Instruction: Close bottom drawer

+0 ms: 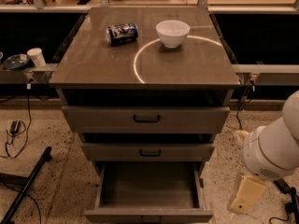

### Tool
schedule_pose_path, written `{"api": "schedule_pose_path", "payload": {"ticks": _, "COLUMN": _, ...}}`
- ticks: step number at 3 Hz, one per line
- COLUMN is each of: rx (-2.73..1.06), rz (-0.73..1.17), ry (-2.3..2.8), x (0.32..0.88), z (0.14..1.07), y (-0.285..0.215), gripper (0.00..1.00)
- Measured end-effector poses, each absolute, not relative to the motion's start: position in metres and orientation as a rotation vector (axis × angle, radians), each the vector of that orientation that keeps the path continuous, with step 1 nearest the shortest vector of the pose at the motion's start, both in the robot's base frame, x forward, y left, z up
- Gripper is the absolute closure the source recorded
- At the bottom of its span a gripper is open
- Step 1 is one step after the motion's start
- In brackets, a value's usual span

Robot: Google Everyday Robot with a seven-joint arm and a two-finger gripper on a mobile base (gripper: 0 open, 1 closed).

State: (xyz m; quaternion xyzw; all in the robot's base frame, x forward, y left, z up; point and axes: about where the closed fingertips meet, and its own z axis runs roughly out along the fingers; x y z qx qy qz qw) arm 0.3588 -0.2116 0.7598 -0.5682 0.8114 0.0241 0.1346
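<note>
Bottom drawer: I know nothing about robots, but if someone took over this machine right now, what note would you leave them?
The gripper hangs low near the floor, to the right of the cabinet, apart from every drawer.
The bottom drawer is pulled far out, and its grey inside looks bare.
Done: nothing yet; the drawer is not pushed in.
Left: probably bring the gripper round to the drawer's front panel and push until it sits in the cabinet.
The can and bowl on top are not part of this job.
</note>
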Motion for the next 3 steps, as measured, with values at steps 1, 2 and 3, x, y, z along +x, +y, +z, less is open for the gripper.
{"api": "schedule_pose_path", "payload": {"ticks": 1, "rx": -1.647, "rz": 0.07, "ry": 2.351, "x": 0.359, "z": 0.76, "y": -0.212, "gripper": 0.0}}
{"api": "schedule_pose_path", "payload": {"ticks": 2, "rx": -1.633, "rz": 0.101, "ry": 2.345, "x": 0.355, "z": 0.756, "y": -0.211, "gripper": 0.0}}
{"api": "schedule_pose_path", "payload": {"ticks": 3, "rx": -1.626, "rz": 0.142, "ry": 2.338, "x": 0.348, "z": 0.745, "y": -0.209, "gripper": 0.0}}
